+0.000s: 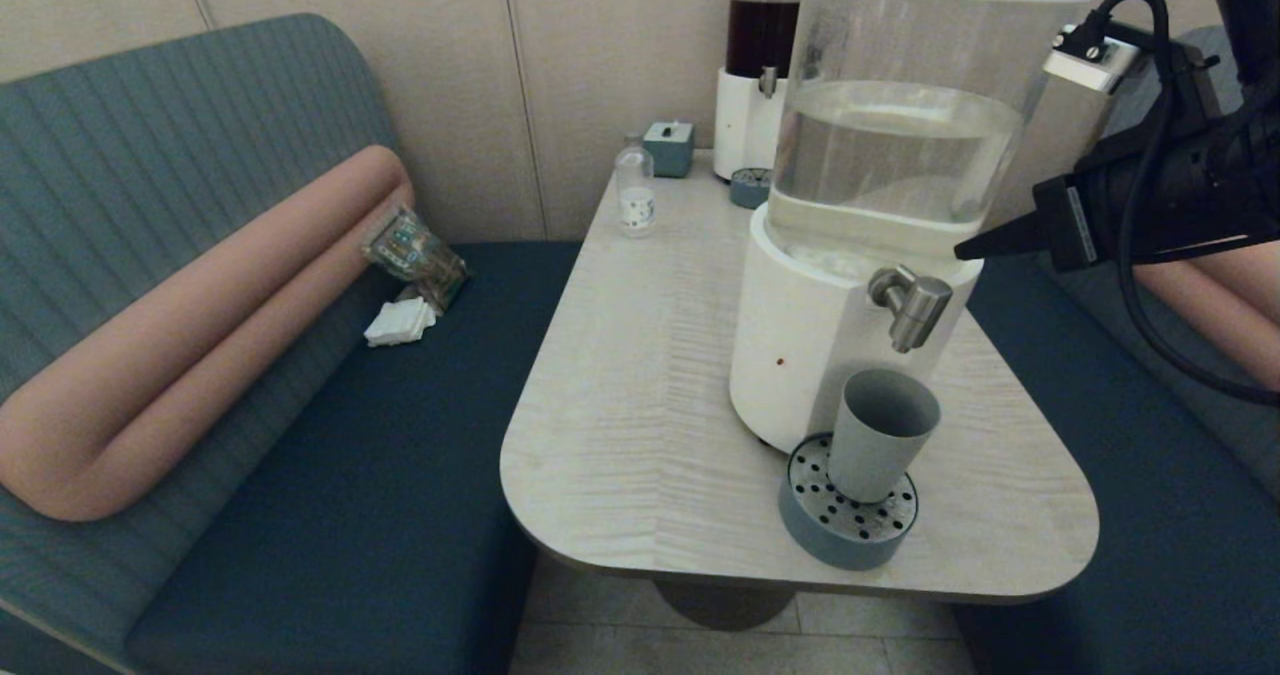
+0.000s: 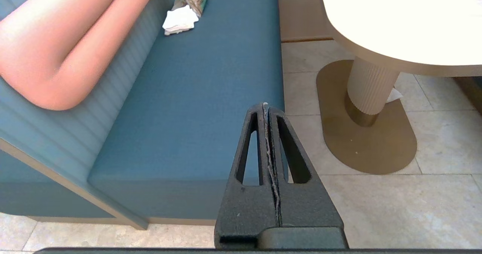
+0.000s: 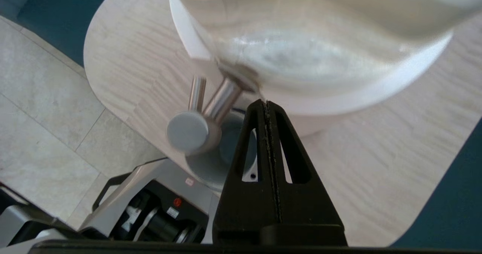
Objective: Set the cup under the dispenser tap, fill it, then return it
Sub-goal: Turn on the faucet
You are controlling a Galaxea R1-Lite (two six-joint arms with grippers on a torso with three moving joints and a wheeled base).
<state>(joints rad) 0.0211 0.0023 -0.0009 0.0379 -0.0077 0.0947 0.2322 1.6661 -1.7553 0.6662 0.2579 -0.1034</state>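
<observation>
Two arms, and we are starting on the left: our left gripper (image 2: 268, 109) is hanging low over the blue bench seat (image 2: 196, 96), fingers pressed together and gripping nothing. Moving across the table (image 1: 640, 355), the cup (image 1: 880, 433) is standing upright on the round drip tray (image 1: 845, 520), directly beneath the dispenser tap (image 1: 912, 305). Further right, our right gripper (image 1: 968, 249) is hovering beside the clear tank (image 1: 900, 115), just above the tap, clenched and empty, its tip pointing at the dispenser's white base (image 1: 800, 345).
</observation>
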